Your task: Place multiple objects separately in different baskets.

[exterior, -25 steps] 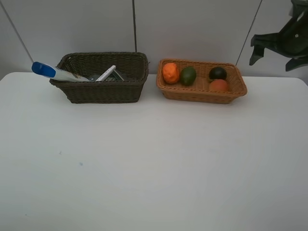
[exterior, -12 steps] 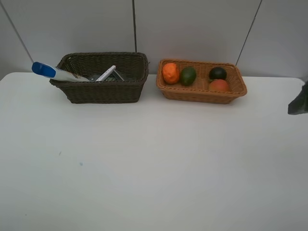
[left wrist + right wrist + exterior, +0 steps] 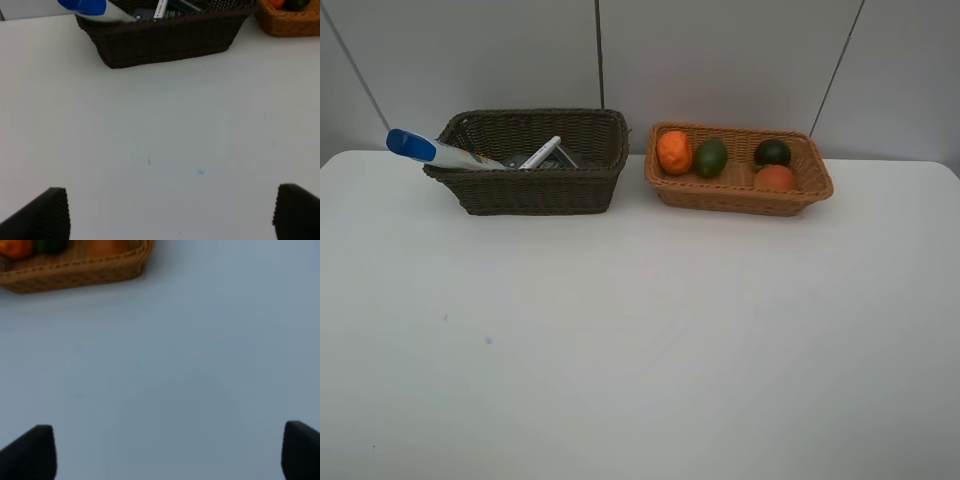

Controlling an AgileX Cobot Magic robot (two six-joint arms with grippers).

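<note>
The dark brown basket (image 3: 532, 160) stands at the back left, with the white blue-capped tube (image 3: 430, 150) poking over its left rim and the white marker (image 3: 541, 152) lying inside. The light orange-tan basket (image 3: 738, 170) beside it holds the bumpy orange (image 3: 674, 151), green lime (image 3: 711, 157), dark round fruit (image 3: 772, 152) and peach (image 3: 774, 178). Neither arm shows in the exterior view. In the left wrist view my left gripper (image 3: 172, 212) is open over bare table, short of the dark basket (image 3: 165, 35). My right gripper (image 3: 170, 452) is open too, well back from the tan basket (image 3: 70, 267).
The white table (image 3: 640, 340) spreads wide in front of both baskets, with two faint small marks left of centre. A grey panelled wall rises behind the baskets.
The right arm, seen high at the upper right a second ago, moved past the right edge and is now out of the exterior view. Baskets and objects have not moved.
</note>
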